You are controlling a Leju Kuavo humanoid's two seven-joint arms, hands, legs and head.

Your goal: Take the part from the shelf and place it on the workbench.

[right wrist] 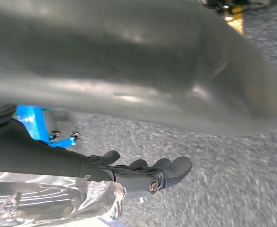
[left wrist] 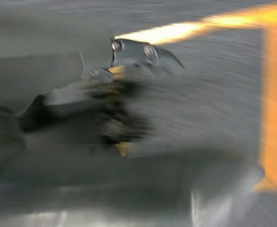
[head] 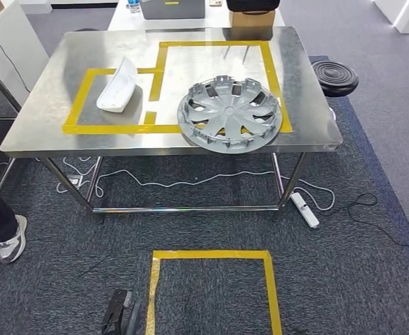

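Above grey carpet [right wrist: 208,189], right hand [right wrist: 144,172] empty, outstretched.

My head view looks forward and down from high up, standing back from the surface [head: 44,125], taking in all of it and the carpet [head: 350,279] before it. My left wrist view sits close behind my left hand [left wrist: 105,101], blurred, facing carpet and yellow tape [left wrist: 272,94]; the head view shares that tape [head: 213,255]. My right wrist view looks close along my right hand [right wrist: 144,172] at carpet.
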